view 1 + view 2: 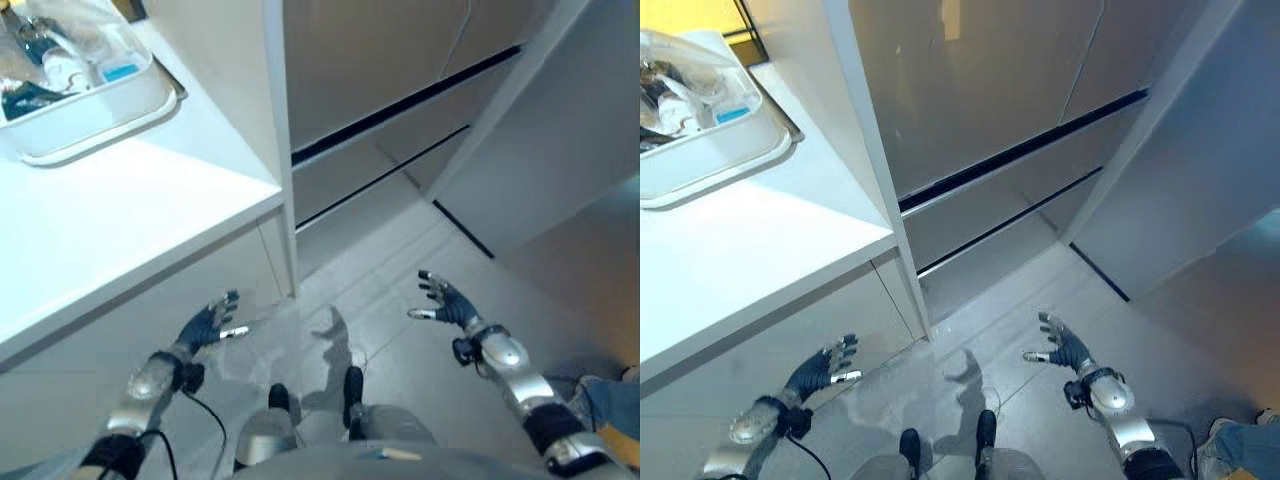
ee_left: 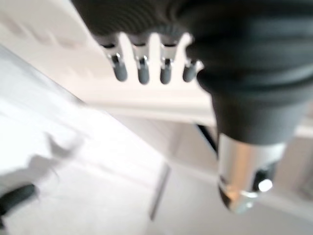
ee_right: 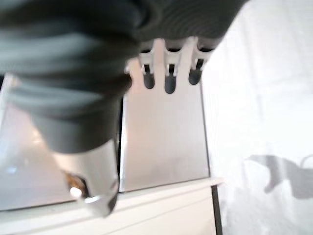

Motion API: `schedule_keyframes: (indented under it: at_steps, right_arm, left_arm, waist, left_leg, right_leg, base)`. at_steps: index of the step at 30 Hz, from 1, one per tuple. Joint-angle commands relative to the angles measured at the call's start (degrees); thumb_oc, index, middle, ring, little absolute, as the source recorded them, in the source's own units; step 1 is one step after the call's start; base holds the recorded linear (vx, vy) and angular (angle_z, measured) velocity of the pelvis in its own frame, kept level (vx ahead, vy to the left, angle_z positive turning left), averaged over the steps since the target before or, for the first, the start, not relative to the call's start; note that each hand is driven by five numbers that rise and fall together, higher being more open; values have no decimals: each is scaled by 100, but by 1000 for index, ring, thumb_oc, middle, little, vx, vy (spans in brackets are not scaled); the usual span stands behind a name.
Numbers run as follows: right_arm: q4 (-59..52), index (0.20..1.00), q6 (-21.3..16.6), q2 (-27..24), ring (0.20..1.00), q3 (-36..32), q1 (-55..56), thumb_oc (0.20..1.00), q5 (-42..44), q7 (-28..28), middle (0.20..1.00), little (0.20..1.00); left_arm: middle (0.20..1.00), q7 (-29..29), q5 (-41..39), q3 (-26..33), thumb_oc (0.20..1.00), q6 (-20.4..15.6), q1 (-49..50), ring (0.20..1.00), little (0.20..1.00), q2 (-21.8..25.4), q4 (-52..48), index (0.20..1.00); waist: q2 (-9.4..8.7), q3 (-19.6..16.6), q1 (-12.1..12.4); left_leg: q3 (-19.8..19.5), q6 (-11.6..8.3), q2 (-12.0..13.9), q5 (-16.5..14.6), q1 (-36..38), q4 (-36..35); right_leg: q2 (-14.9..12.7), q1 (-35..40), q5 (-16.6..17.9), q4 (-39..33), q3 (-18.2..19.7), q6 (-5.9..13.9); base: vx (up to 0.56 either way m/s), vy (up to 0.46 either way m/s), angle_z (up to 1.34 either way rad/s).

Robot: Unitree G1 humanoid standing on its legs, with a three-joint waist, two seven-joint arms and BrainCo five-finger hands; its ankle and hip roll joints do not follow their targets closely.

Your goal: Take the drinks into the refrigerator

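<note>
A white tray (image 1: 100,128) sits on the white counter (image 1: 120,220) at the far left and holds several packed items, some of which look like bottles (image 1: 45,62). The grey refrigerator (image 1: 380,60) stands ahead with its doors and its two lower drawers (image 1: 350,175) closed. My left hand (image 1: 205,325) hangs low in front of the counter's base, fingers (image 2: 142,68) straight, holding nothing. Over the floor before the refrigerator, my right hand (image 1: 448,303) is spread open and empty, its fingers (image 3: 168,73) extended.
A tall white panel (image 1: 560,130) stands to the right of the refrigerator. The counter's end wall (image 1: 280,150) rises between the counter and the refrigerator. A person's leg in blue (image 1: 610,400) shows at the lower right. Grey floor (image 1: 400,250) lies between the hands.
</note>
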Motion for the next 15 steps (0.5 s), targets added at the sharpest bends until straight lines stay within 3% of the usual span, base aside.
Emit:
schedule_keyframes:
  at_steps: [1,5,9,12,15]
  right_arm:
    - [194,1000,-176,-109,1000,-78,12,1000,-145,37,1000,1000]
    - [1795,1000,74,319,1000,55,-1,1000,-300,-49,1000,1000]
    - [2985,1000,273,723,1000,-40,-119,1000,-237,-167,1000,1000]
    - [3700,1000,501,916,1000,-102,-211,1000,-345,-225,1000,1000]
    - [3701,1000,562,1031,1000,-214,-183,1000,-138,-236,1000,1000]
  left_arm:
    - [1000,302,752,10,1000,-124,-17,1000,1000,-321,798,1000]
    - [1000,820,1212,432,1000,209,-109,1000,1000,-866,2313,1000]
    - [1000,1047,895,845,1000,465,-170,1000,1000,-1144,2941,1000]
    - [1000,1052,836,815,1000,618,-249,1000,1000,-1257,3101,1000]
    - [1000,1060,704,882,1000,672,-257,1000,1000,-1310,3128,1000]
  waist:
    - [116,-340,44]
    - [149,-534,21]
    - [141,-663,44]
    - [139,-781,69]
    - [146,-859,71]
  left_leg:
    - [-160,105,-95,-206,-176,55]
    - [-142,95,-94,-215,-149,18]
    - [-133,89,-90,-214,-137,3]
    - [-135,84,-92,-228,-143,3]
    - [-118,66,-92,-223,-155,3]
  right_leg:
    - [-315,-290,-340,786,-38,574]
    - [-298,-211,-339,683,-30,554]
    - [-295,-158,-316,595,-57,555]
    - [-309,-94,-285,489,-88,568]
    - [-328,-34,-235,372,-124,585]
  base:
    - [24,15,-7]
    - [21,5,-6]
    - [37,-9,-2]
    - [50,-12,-5]
    - [10,-1,1]
